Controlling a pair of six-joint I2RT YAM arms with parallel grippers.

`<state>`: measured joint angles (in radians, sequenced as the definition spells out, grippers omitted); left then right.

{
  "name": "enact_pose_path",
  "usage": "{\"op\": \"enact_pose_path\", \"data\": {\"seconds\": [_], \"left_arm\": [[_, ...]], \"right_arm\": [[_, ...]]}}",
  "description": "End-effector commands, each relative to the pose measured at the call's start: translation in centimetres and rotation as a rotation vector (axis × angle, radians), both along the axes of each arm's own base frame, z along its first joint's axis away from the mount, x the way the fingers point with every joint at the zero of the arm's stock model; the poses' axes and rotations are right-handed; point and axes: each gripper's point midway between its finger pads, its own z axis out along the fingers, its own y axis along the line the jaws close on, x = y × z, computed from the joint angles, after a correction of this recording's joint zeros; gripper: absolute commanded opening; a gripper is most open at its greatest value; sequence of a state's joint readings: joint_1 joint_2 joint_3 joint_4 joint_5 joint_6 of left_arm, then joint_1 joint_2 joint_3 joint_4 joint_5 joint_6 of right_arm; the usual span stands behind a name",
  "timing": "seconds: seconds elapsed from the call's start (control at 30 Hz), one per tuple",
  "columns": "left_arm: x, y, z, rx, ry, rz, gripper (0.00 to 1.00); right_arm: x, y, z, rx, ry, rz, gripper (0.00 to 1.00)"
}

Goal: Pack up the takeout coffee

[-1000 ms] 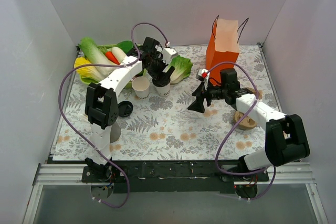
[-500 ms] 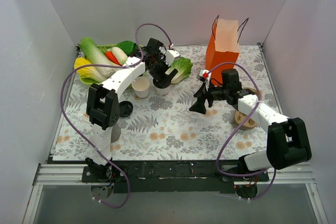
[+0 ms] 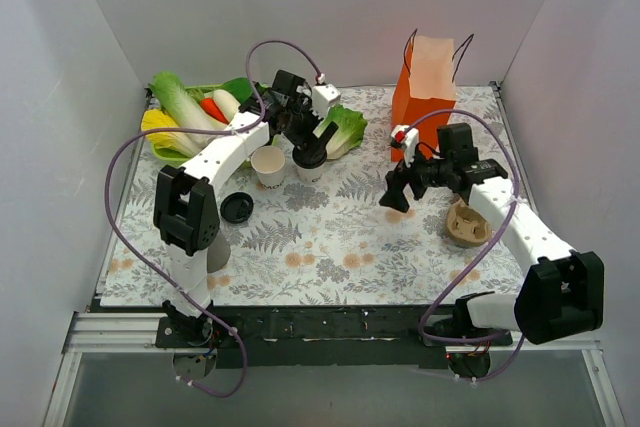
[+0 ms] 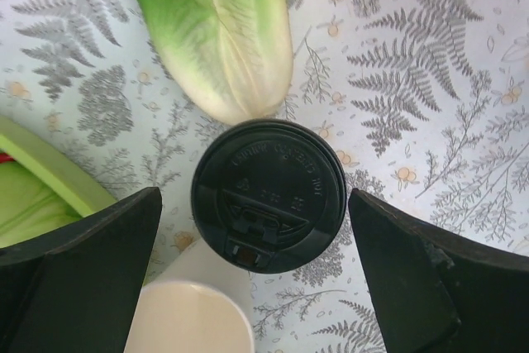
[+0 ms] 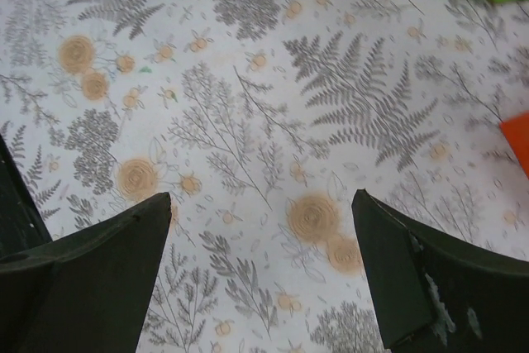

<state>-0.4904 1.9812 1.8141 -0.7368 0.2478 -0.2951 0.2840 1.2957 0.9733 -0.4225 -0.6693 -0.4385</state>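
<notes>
Both pairs of jaws are standing wide apart. The left gripper [image 3: 306, 143] is finishing widening over the coffee [image 4: 269, 196], which is sitting unheld on the table [image 3: 330, 247] beside the bare cup [image 3: 267, 164]. The right gripper [image 3: 397, 193] is moving to the right; grasping is still pending.

Both arms reach forward, left gripper [image 4: 256, 204] and right gripper [image 5: 260, 204] spread wide.

My left end effector [image 4: 254, 204] has opened wider above the coffee [image 4: 269, 179]; my right end effector [image 3: 398, 194] has swung off to its right.
</notes>
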Motion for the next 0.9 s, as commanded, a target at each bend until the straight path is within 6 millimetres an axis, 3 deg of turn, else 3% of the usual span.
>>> {"op": "enact_pose_path", "data": {"seconds": [0.0, 0.17, 0.2, 0.23, 0.33, 0.53, 0.7, 0.87], "left_arm": [[1.3, 0.3, 7.5, -0.106, -0.222, 0.076, 0.98], [-0.3, 0.5, 12.1, -0.216, -0.25, 0.121, 0.98], [-1.0, 0.7, 13.4, -0.236, -0.258, 0.124, 0.98], [-1.6, 1.0, 13.8, -0.244, -0.243, 0.142, 0.98], [-2.7, 2.3, 14.5, -0.23, -0.24, 0.184, 0.98], [-4.4, 5.3, 13.7, -0.084, -0.277, 0.217, 0.98], [-6.2, 5.0, 13.6, -0.12, -0.237, 0.222, 0.98], [-6.4, 5.8, 13.7, -0.097, -0.265, 0.237, 0.98]], "right_arm": [[-0.1, -6.3, -0.4, -0.227, 0.043, -0.189, 0.98], [-0.4, -15.7, -2.3, -0.379, 0.154, -0.485, 0.91], [-0.4, -16.9, -2.5, -0.392, 0.169, -0.53, 0.9], [-0.3, -18.5, -2.4, -0.385, 0.19, -0.606, 0.88], [-0.3, -20.8, -2.4, -0.385, 0.237, -0.729, 0.78], [0.7, -21.9, -2.0, -0.375, 0.285, -0.843, 0.73], [0.9, -23.4, -3.8, -0.399, 0.371, -0.95, 0.71], [0.9, -23.1, -4.8, -0.372, 0.452, -0.964, 0.65]]}}
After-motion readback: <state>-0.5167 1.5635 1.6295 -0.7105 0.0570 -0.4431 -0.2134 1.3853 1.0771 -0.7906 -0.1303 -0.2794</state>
